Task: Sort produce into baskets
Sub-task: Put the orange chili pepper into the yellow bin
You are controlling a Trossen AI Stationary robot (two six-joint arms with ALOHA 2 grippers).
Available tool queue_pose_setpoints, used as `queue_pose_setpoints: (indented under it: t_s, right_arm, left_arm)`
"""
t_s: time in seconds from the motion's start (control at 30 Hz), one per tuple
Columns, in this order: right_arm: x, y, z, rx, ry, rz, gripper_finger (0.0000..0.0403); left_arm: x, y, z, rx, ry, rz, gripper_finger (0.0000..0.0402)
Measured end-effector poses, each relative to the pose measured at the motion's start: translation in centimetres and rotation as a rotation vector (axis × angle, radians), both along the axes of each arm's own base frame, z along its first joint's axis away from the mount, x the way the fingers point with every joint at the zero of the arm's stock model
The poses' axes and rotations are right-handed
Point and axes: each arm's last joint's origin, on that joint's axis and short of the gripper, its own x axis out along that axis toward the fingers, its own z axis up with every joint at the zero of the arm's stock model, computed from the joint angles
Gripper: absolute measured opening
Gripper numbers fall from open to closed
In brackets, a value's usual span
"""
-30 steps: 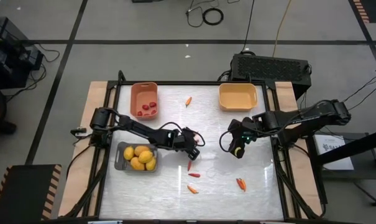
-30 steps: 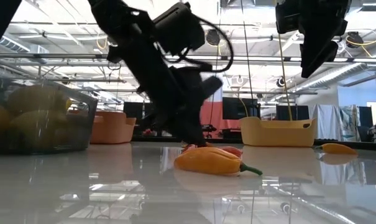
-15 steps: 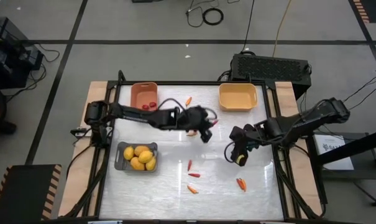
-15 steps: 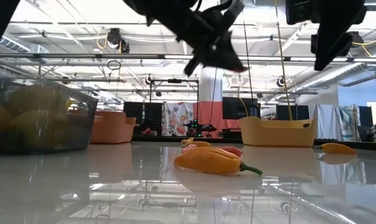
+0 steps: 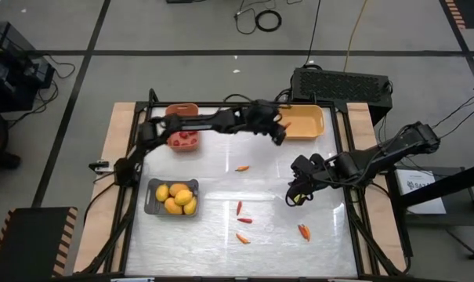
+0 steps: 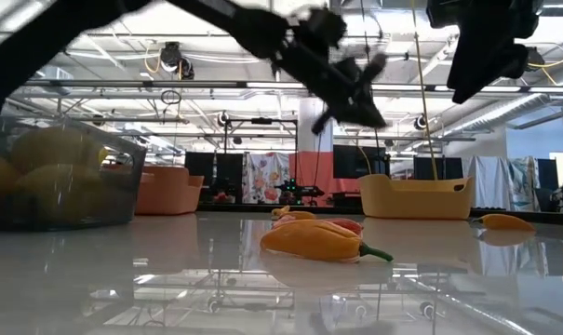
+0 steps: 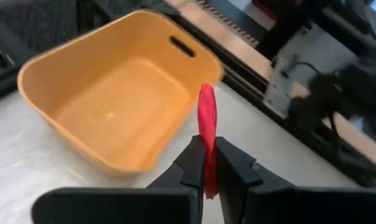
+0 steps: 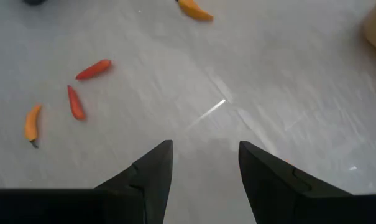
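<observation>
A red pepper (image 7: pixel 207 127) in the black left tool (image 7: pixel 209 163) beside the yellow-orange basket (image 7: pixel 82 74).

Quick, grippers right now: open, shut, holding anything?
Left gripper: shut on a red pepper, just short of the yellow-orange basket.
Right gripper: open, empty, above the table.

Two dark, near-black arms, slim jointed links, matte finish. Left arm (image 5: pixel 197 124) has thin black cable loops along its links; left tool (image 7: pixel 207 168) has two blocky black fingers with angular stepped tips. Right arm (image 5: pixel 378 157) is thicker at the elbow; right tool (image 8: pixel 201 165) has two smooth dark tapered fingers (image 8: pixel 151 171) and small yellow-green marking near its tip.
</observation>
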Motion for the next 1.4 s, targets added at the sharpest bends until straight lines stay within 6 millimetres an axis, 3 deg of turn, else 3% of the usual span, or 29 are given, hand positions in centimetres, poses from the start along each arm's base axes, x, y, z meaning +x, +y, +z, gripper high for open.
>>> queue_pose_setpoints:
  t_s: [0.17,0.33,0.67,0.83,1.0,1.13,1.4]
  right_arm:
    - [0.1,0.0,0.0,0.002,-0.008,0.000,0.0176]
    - [0.1,0.1,0.1,0.006,-0.012,0.001,0.0176]
    - [0.1,0.1,0.1,0.000,-0.014,0.018,0.0176]
    - [0.1,0.1,0.1,-0.012,-0.009,0.042,0.0176]
    - [-0.1,0.0,-0.1,-0.002,0.017,0.025,0.0176]
    - [-0.5,0.0,-0.2,0.012,0.063,0.024,0.0176]
    - [-1.2,1.8,-0.4,0.269,0.144,0.031,0.0176]
  left_arm:
    - [2.3,3.5,-2.4,-0.112,-0.023,-0.005,0.0029]
    - [2.9,4.9,-4.4,-0.137,0.036,0.013,0.0030]
    - [3.1,4.7,-4.0,0.024,0.051,0.013,0.0113]
    - [2.9,4.5,-3.8,-0.011,0.064,-0.040,0.0133]
    - [1.2,3.8,0.2,0.027,0.093,-0.113,0.0134]
    - [-1.3,2.1,3.1,0.059,0.233,-0.194,0.0134]
    - [-6.8,-5.8,9.6,0.144,0.447,-0.425,0.0134]
